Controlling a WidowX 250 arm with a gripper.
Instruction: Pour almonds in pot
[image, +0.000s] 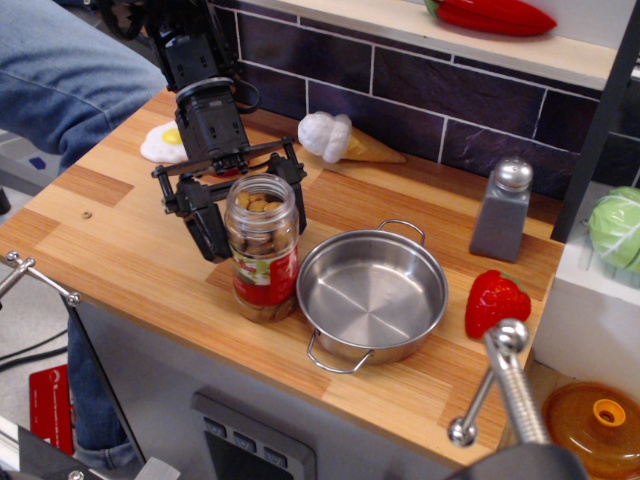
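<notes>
The almonds (262, 245) fill a clear, open-topped plastic jar with a red and green label, standing upright on the wooden counter. The shiny steel pot (372, 295) with two wire loop handles sits just right of the jar, touching or nearly touching it, and is empty. My gripper (252, 205) is open, with its black fingers (207, 222) straddling the lower part of the jar, one on the left and one behind on the right. The jaws are not closed on the jar.
A grey metal-topped shaker (501, 212) and a red toy strawberry (495, 302) are at the right. A toy ice cream cone (345, 140) and fried egg (165, 142) lie behind. An orange lidded pot (595, 425) sits low at the right. A person in jeans (60, 75) sits at the left.
</notes>
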